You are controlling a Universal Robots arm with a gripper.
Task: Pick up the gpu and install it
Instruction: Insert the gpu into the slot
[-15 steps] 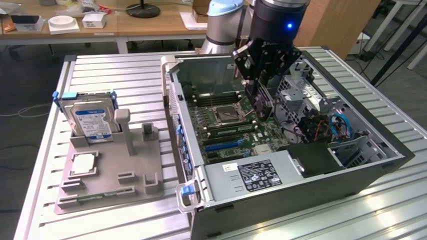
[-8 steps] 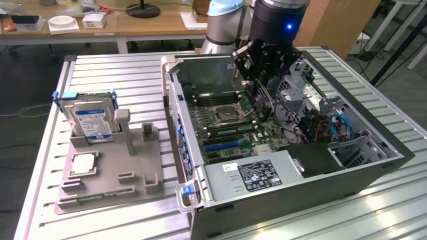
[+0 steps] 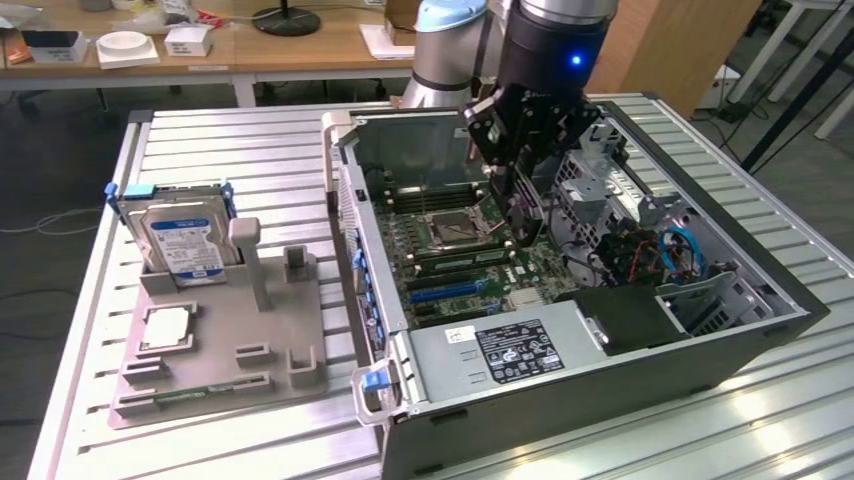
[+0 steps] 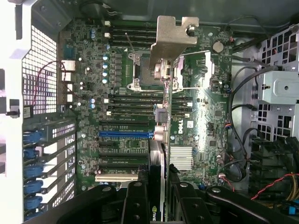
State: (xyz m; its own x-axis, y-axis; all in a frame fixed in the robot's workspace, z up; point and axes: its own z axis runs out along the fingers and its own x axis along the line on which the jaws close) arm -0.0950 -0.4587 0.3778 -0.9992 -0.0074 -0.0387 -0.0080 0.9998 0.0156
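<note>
My gripper (image 3: 523, 160) hangs over the open computer case (image 3: 601, 400), shut on the gpu (image 3: 526, 215). The gpu is a thin dark card, held edge-on, its lower end well above the motherboard (image 3: 454, 262). In the wrist view the gpu (image 4: 161, 149) runs away from the gripper (image 4: 158, 198) as a narrow blade. Its silver bracket (image 4: 175, 39) sits at the far end, and a black finger (image 4: 135, 203) presses each side of the card. A blue slot (image 4: 126, 134) lies on the board beside the card, also visible in the exterior view (image 3: 447, 291).
A grey fixture (image 3: 234, 345) on the exterior view's left holds the silver hard drive (image 3: 184, 242), a processor chip (image 3: 167, 327) and a green memory stick (image 3: 187, 397). Inside the case are the power supply (image 3: 514, 350), drive cage (image 3: 601, 175) and cables (image 3: 678, 250).
</note>
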